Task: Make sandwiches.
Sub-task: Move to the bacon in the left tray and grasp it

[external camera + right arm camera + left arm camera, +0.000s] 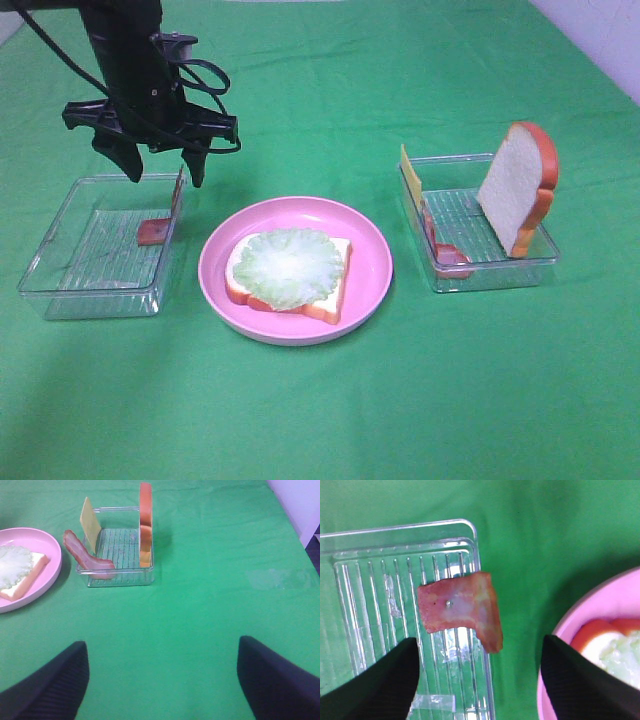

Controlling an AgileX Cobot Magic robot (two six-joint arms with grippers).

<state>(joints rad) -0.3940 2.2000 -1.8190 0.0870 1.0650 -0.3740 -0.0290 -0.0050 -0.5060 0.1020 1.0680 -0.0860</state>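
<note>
On the pink plate (pixel 370 270) lies a bread slice (pixel 335 300) with orange-brown crust, topped by pale green lettuce (pixel 287 265). A reddish bacon strip (pixel 152 233) leans over the right wall of the left clear tray (pixel 60 280). My left gripper (pixel 165 178) hangs open just above it, holding nothing. The left wrist view shows the bacon strip (pixel 460 610) ahead of the gripper (pixel 480 680), between its spread fingers (pixel 375 685). In the right wrist view my right gripper (pixel 162 680) is open over bare cloth, well short of the right tray (pixel 120 575).
The right tray (pixel 500 265) holds an upright bread slice (pixel 515 185), a yellow cheese square (pixel 408 172) and another bacon strip (pixel 445 255). Green cloth covers the table. A pale wall edge shows at the far right (pixel 610 40).
</note>
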